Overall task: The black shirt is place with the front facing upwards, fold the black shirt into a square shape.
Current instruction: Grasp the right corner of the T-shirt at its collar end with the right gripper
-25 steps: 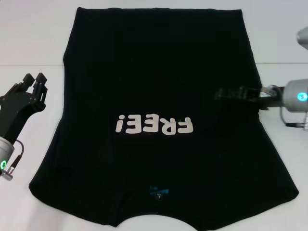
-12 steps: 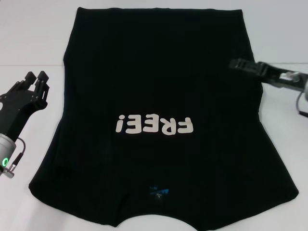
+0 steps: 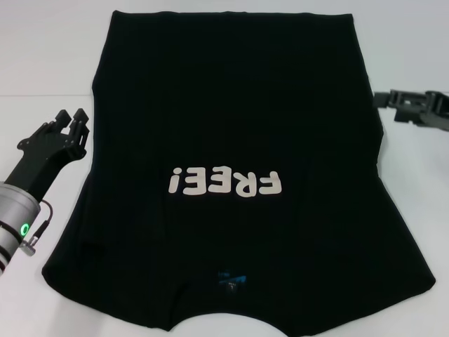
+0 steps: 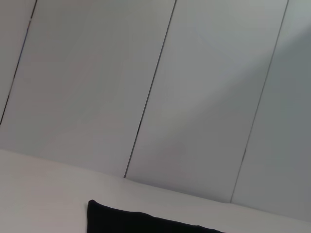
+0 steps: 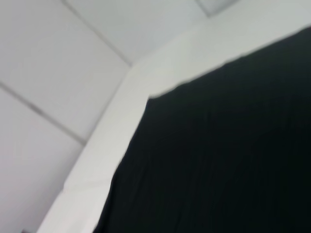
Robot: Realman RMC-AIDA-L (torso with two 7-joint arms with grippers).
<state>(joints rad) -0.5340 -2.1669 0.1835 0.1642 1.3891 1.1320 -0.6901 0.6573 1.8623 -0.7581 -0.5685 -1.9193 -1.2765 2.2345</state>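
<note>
Left hand [image 3: 72,121] sits just off the black shirt's [image 3: 231,112] left edge, fingers slightly parted, holding nothing. Right hand [image 3: 384,98] hovers by the shirt's right edge; it's open and empty. Shirt lies flat on white counter [image 3: 42,63], "FREE!" print [image 3: 224,184] up.

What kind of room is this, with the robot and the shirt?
Probably a robot test lab: a bare white table, plain panelled walls, and the black shirt spread flat between the left gripper and right gripper.
</note>
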